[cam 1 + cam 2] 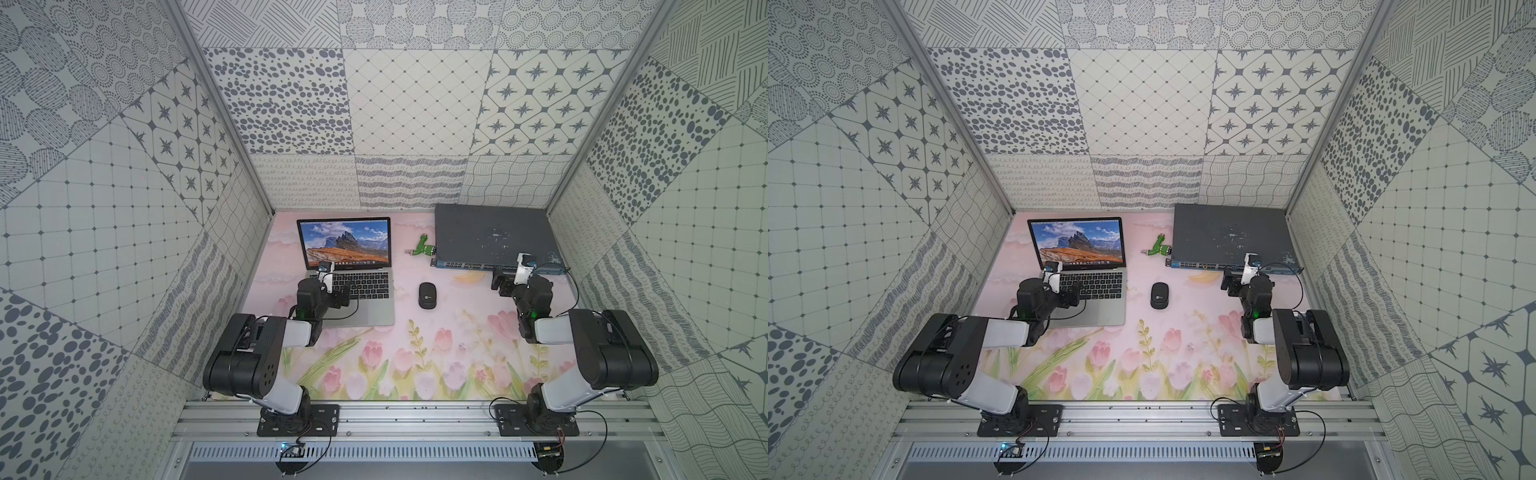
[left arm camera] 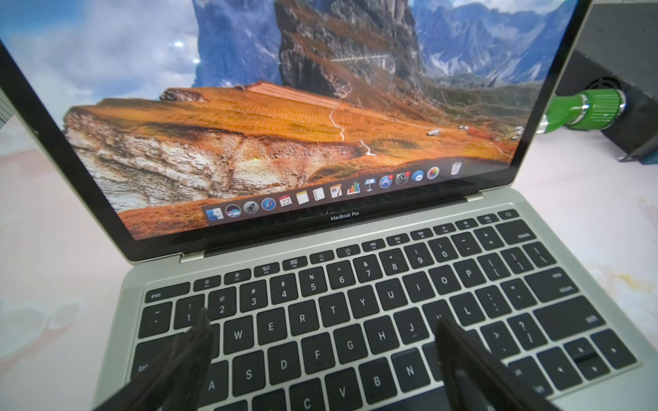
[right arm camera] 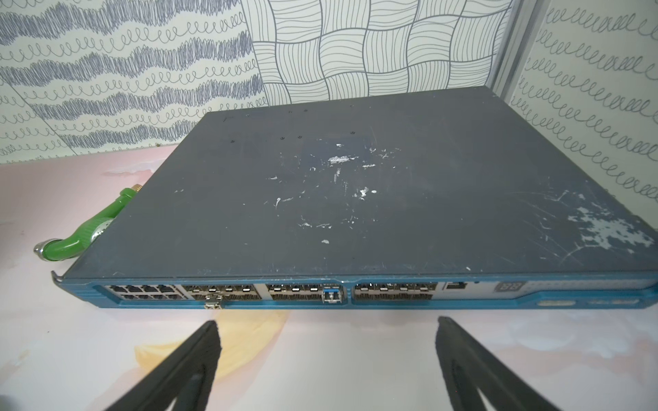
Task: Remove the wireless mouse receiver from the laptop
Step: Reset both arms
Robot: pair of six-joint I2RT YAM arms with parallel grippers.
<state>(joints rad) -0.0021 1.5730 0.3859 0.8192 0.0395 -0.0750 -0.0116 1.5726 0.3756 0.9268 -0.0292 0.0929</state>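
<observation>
1. Hovering over the keyboard of the laptop (image 1: 374,309), the left hand (image 2: 322,322) is spread wide and empty.
2. The right hand (image 3: 327,322), equally wide and empty, hangs above bare desk (image 1: 457,332) before the network switch (image 3: 320,185).
3. Open desk separates the laptop's right edge from the mouse (image 1: 427,295); its left edge runs near the side wall (partly under the arm).
4. The wireless mouse receiver cannot be made out on either edge, so neither its place, its direction nor its long axis can be told.

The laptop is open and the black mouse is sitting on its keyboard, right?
Not quite. The laptop is open, but the black mouse lies on the pink mat beside it, apart from it, not on the keyboard. Both top views show this.
</observation>
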